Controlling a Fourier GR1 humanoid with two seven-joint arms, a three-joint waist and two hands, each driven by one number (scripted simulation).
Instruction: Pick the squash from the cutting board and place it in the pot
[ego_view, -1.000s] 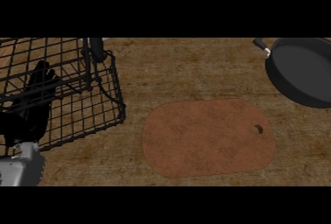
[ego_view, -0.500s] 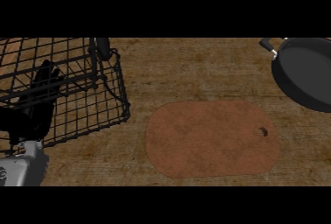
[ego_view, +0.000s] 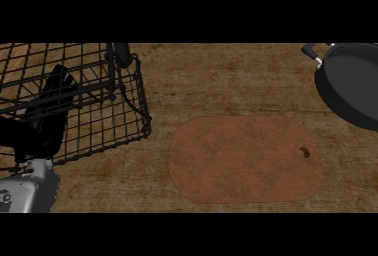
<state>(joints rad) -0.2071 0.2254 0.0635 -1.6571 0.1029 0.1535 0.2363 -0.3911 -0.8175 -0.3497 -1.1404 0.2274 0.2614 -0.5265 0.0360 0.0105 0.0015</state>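
The cutting board (ego_view: 244, 159) lies bare, and no squash shows on it or in the pot (ego_view: 353, 82) at the right edge, so progress cannot be judged. The left hand (ego_view: 46, 120) rests with straight fingers beside the wire basket (ego_view: 118, 120); the right hand is out of view

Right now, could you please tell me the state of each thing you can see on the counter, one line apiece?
Cutting board: flat on the counter, nothing on it; no squash in view.
Pot: at the right edge, partly out of view; nothing visible inside.
Wire basket: at the left, no contents visible.
Left hand: at the left edge by the basket, fingers straight, holding nothing.
Right hand: not in view.
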